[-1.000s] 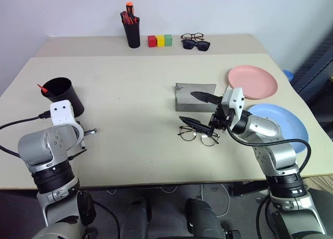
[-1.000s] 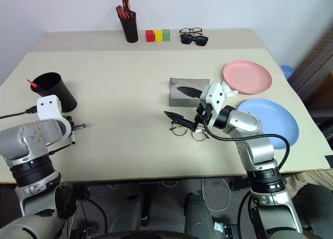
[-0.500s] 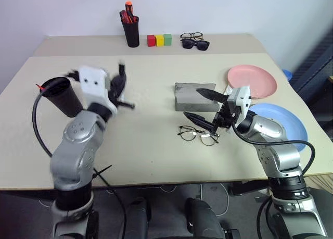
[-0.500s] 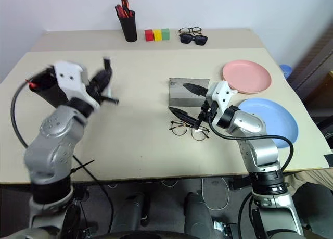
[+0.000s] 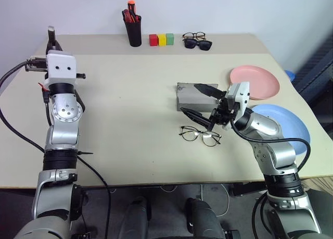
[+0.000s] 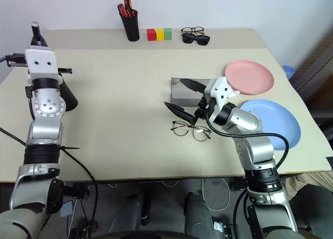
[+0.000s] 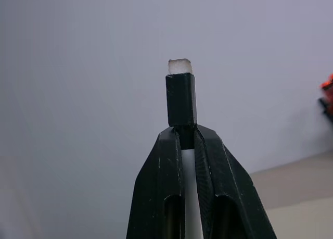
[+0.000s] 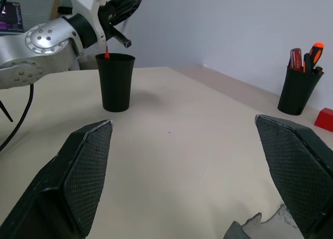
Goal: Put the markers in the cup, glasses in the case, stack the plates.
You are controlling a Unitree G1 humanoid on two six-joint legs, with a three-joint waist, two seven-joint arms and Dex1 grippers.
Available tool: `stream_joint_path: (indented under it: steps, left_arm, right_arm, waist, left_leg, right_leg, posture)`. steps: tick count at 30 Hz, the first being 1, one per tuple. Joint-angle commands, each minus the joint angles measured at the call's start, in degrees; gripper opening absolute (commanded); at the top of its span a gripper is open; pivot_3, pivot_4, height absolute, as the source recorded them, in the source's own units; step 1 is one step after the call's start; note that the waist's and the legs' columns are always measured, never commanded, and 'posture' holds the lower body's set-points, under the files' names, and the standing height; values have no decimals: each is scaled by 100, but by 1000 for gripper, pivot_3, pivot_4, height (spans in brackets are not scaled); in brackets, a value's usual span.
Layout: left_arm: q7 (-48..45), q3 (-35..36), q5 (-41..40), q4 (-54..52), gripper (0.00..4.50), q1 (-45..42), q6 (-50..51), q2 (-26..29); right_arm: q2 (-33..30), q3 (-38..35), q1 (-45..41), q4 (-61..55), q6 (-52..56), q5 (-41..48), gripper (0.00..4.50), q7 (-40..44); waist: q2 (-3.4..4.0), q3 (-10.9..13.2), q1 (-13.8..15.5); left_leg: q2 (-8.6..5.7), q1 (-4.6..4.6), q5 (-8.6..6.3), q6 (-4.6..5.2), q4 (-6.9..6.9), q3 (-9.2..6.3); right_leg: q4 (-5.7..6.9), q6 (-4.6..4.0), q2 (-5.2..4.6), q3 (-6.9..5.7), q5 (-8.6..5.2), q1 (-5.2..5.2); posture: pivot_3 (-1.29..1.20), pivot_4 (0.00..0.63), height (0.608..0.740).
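The left gripper [image 7: 182, 137] was pinched tight on a black marker [image 7: 180, 98], whose capped end with a pale tip stuck out past the fingertips. That arm stood raised and nearly upright at the table's left edge, the gripper pointing upward. Just behind its forearm stood the black cup [image 8: 115, 82], upright, with a red marker tip [image 8: 106, 53] showing above its rim.

The right gripper [image 5: 203, 101] had its two fingers spread wide — one finger over the grey case [image 5: 190, 95], the other nearer the front, well above the table. The forearm reached in from the right, pointing toward the table's middle. The wire-rimmed glasses [image 5: 200, 135] lay flat on the table [image 5: 130, 114] below that gripper, apart from the fingers, near the shut case.

To the right sat the pink plate [image 5: 260, 82] and, nearer, the blue plate [image 5: 289, 125], side by side — not stacked.

At the far edge a pen pot [image 5: 135, 33] held bunched red markers.
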Motion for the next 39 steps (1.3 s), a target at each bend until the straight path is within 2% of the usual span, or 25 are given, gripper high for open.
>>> stream_joint_path:
  steps: [1, 9, 15, 18, 20, 25, 26, 28, 32, 36, 39]
  left_arm:
    - [97, 65, 101, 196, 11, -14, -243, 179]
    - [111, -22, 100, 434, 11, 289, -347, 45]
    - [-22, 21, -113, 415, 2582, 409, -387, -114]
    - [-347, 49, -430, 173, 2582, 363, -242, -236]
    - [-984, -19, -957, -284, 2582, 180, 334, -396]
    - [-3455, -864, -1999, -1302, 2582, -627, 2848, -311]
    - [-3959, -952, -2391, -1352, 2582, -793, 3185, -388]
    - [-5067, -1354, -2697, -1218, 2582, -1090, 3204, -446]
    - [-6768, -2352, -2339, 96, 2582, -1839, 2921, -549]
    - [-7992, -3106, -1747, 1950, 2582, -2726, 1910, -856]
    - [-7896, -3388, -1183, 3521, 2582, -3460, 1156, -1352]
  right_arm:
    - [4, -107, 49, -70, -181, 16, 4500, 41]
    - [-2, -101, 142, 84, -365, -30, 4500, 112]
    - [-39, -109, 145, -51, -257, -10, 4500, 52]
    - [-68, -126, 152, -125, -195, 3, 4500, 9]
    - [-105, -158, 188, -225, -129, 10, 4500, -52]
    - [-289, -422, 537, -617, 32, 4, 4500, -326]
    - [-329, -495, 651, -722, 68, 4, 4500, -404]
    - [-415, -662, 950, -962, 152, 8, 4500, -571]
    - [-639, -1057, 1666, -1406, 301, -39, 4500, -828]
    - [-866, -1596, 2597, -1879, 462, -66, 4500, -1046]
    - [-793, -2092, 3379, -2373, 547, 21, 4500, -1278]
  waist:
    - [0, 0, -7]
    - [0, 0, -16]
    - [0, 0, -12]
    - [0, 0, -7]
    - [0, 0, 9]
    - [-4, 2, 101]
    - [-3, 2, 120]
    - [-3, 2, 121]
    - [-2, 1, 105]
    - [-3, 4, 96]
    - [-9, 8, 141]
  left_leg:
    - [0, 0, 0, 0, -1, 0]
    - [1, 1, 0, 0, -1, 2]
    - [2, 1, 0, -1, -2, 2]
    - [2, 0, 0, -1, 0, 2]
    - [2, 0, 0, -1, 0, 2]
    - [1, -4, 0, -1, 4, 2]
    - [0, -4, 0, -2, 5, 3]
    - [-2, -3, 0, -1, 5, 3]
    - [-1, 0, 0, 0, 5, 4]
    - [0, -1, -1, 2, 6, 4]
    - [0, -11, -3, 7, 7, 3]
  right_leg:
    - [0, 1, 0, 0, 1, -1]
    - [2, 2, 0, 0, 2, -1]
    - [3, 3, 0, 0, 2, -3]
    - [2, 3, -1, 0, 2, -3]
    - [2, 2, -1, 0, 2, -3]
    - [2, 1, -1, 0, 1, -3]
    - [1, 1, -1, 0, 1, -2]
    - [-4, -2, -1, 0, -1, 2]
    - [-3, -17, -1, 0, -10, 2]
    - [-2, -20, 0, 1, -12, -4]
    - [-5, -18, 0, 1, -15, -8]
  posture:
    - [0, 150, 740]
    - [0, 150, 740]
    - [0, 150, 740]
    - [0, 150, 740]
    - [0, 150, 740]
    - [0, 150, 740]
    - [0, 150, 740]
    - [0, 150, 740]
    - [0, 150, 740]
    - [0, 150, 740]
    - [0, 150, 740]
